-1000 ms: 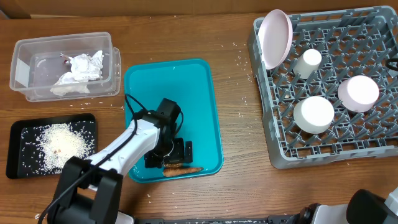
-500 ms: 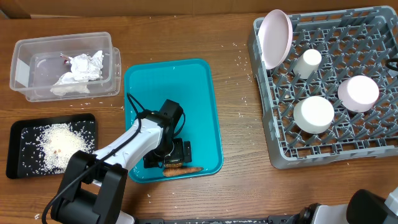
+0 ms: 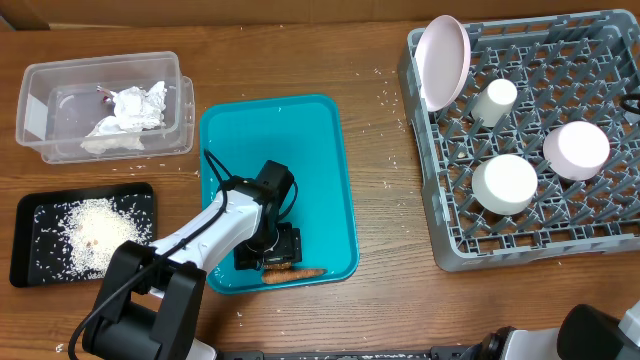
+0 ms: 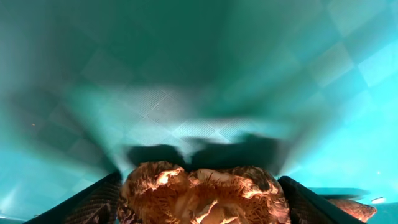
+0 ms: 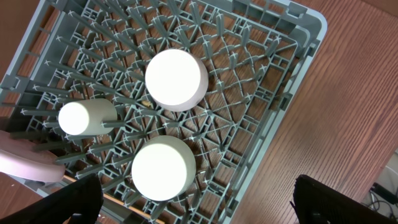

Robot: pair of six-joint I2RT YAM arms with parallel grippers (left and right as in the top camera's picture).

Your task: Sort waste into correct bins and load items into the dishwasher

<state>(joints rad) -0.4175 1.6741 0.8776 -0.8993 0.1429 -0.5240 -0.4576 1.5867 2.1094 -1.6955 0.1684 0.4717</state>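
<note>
Near end of tray: your left gripper [image 3: 268, 255] is down inside the teal tray [image 3: 320, 150], at the edge closest to the robot.
Left fingers: both fingers [image 4: 81, 205] press against a brown scrap [image 4: 202, 193] from either side; the gap between them is narrow and filled by it.
Scrap: it sits low on the tray floor in the wrist view; overhead, a brown piece shows just beyond the gripper by the near rim.
Right gripper [image 5: 199, 205]: you see it over the rack [image 5: 292, 74], fingers [image 5: 68, 202] spread wide, holding nothing.
Rack: it stands on the right of the table [image 3: 380, 130]; it carries two upturned bowls [image 3: 504, 184], one cup [image 3: 494, 101] on its side, and a pink plate [image 3: 443, 60] on edge at the far left corner.
Bin [image 3: 30, 115]: clear, far left, with crumpled paper [image 3: 128, 110] inside.
Black tray [image 3: 30, 255]: just nearer than the bin, with rice [image 3: 95, 232] heaped on it.
</note>
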